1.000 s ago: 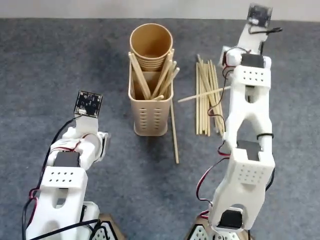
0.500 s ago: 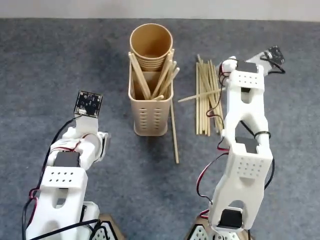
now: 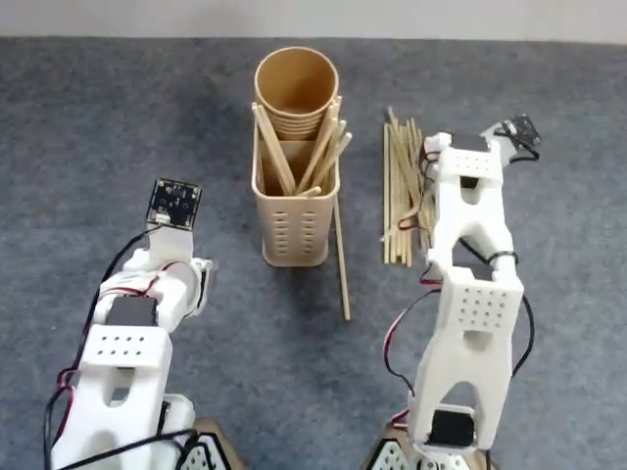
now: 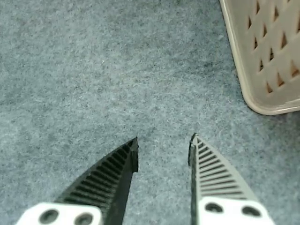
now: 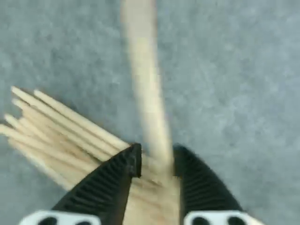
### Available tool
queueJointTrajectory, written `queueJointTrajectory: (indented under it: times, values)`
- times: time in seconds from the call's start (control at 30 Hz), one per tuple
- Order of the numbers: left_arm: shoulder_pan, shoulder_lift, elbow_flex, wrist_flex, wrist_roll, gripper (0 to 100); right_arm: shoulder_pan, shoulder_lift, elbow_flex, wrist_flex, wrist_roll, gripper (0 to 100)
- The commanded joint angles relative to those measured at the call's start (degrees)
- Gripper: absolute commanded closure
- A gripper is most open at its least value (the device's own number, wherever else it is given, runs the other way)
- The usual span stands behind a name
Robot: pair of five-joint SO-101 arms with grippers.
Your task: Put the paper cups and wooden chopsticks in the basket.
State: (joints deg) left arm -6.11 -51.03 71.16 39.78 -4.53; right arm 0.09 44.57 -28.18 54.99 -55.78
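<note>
The beige basket (image 3: 294,230) stands mid-table with stacked paper cups (image 3: 296,90) in its far compartment and several wooden chopsticks (image 3: 315,157) leaning inside. A loose pile of chopsticks (image 3: 397,186) lies to its right, and one single chopstick (image 3: 341,259) lies along the basket's right side. The right arm (image 3: 468,196) hangs over the pile. In the right wrist view my right gripper (image 5: 157,152) is closing on one chopstick (image 5: 145,84), just above the pile (image 5: 61,126). My left gripper (image 4: 164,145) stands open over bare carpet, near a basket corner (image 4: 262,61).
Grey carpet covers the whole table. The left arm (image 3: 147,294) stays at the near left, apart from the basket. Open carpet lies left of the basket and in front of it.
The right arm has drawn back toward the near side and lowered over the pile. The chopstick that lay across the pile has swung round and shifted nearer. The left arm has not moved.
</note>
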Motion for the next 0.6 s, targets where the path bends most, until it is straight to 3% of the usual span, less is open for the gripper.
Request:
queueJointTrajectory:
  times: [0.0, 0.13, 0.37, 0.57]
  values:
    - [0.84, -1.01, -0.22, -0.88, 0.09, 80, 1.01, -0.31, -3.74, -0.40, -0.53, 94.0]
    - [0.84, -1.01, -0.22, -0.88, 0.09, 80, 2.77, -3.56, -8.57, 4.97, -0.09, 97.4]
    - [0.84, -1.01, -0.22, -0.88, 0.09, 80, 3.30, -12.88, -22.81, 14.20, 11.96, 99.3]
    - [0.84, -1.01, -0.22, -0.88, 0.09, 80, 2.77, -18.42, -36.79, 14.64, 21.98, 99.3]
